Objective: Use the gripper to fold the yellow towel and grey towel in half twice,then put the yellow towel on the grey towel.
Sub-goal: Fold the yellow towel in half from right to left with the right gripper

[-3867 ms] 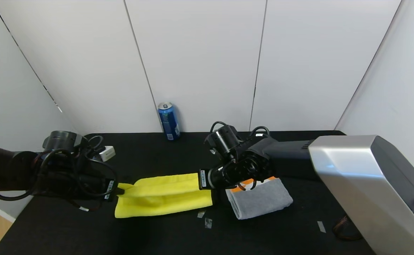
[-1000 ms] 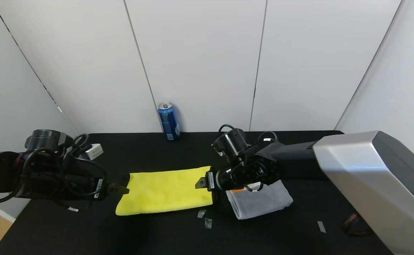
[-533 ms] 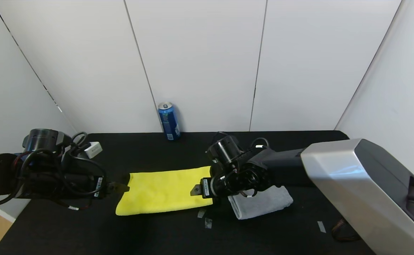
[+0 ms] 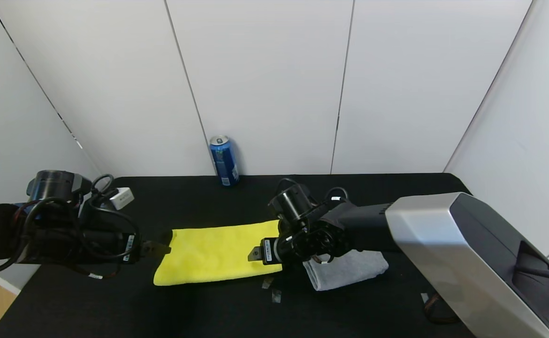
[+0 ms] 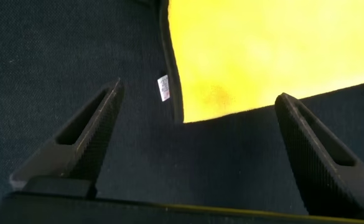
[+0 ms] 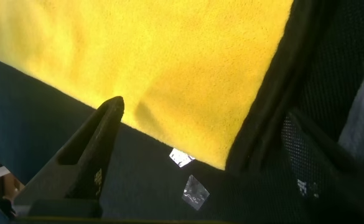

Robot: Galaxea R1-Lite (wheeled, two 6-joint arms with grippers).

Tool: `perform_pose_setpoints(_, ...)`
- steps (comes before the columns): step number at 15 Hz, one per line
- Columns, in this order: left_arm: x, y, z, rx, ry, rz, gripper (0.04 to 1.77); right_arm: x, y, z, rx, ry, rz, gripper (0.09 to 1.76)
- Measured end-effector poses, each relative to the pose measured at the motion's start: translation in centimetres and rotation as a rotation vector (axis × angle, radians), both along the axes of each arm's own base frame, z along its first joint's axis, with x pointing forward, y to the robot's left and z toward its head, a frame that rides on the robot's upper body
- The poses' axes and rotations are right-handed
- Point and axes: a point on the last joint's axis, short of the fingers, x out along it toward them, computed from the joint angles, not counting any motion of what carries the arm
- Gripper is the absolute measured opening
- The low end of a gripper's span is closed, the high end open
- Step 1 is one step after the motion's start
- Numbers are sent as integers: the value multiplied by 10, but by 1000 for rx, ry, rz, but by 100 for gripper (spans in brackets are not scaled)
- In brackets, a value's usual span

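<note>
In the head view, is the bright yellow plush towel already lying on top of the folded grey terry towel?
No. The bright yellow plush towel lies flat on the black table, beside the folded grey terry towel, not on it.

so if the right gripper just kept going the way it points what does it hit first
Probably the yellow towel: the open right gripper points toward the robot's left, low over that towel's right end. Depth is unclear, so it might skim just above it.

No text is legible; the yellow towel's (image 5: 262, 56) tag (image 5: 163, 88) (tiny, white) stays unreadable.
</note>
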Motion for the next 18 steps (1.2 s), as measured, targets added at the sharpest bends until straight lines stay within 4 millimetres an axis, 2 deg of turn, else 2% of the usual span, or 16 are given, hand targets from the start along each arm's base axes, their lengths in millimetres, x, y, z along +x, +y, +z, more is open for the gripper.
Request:
perform_pose_setpoints(6,0,0,0,0,0,0,170,0,0,0,0,0,0,170)
perform_pose_setpoints(7,-1,0,1,2,-22,1,170,-1,6,-9,-8,10,10,170)
perform_pose_setpoints(14,-1,0,1,2,-21,1,170,0,6,-10,-8,10,10,170)
perform_pose_setpoints(17,-5,0,4,4,-33,2,172,5,20,-26,5,25,9,170)
perform_pose_setpoints(18,-6,0,4,3,-29,3,172,6,20,-28,1,29,8,128)
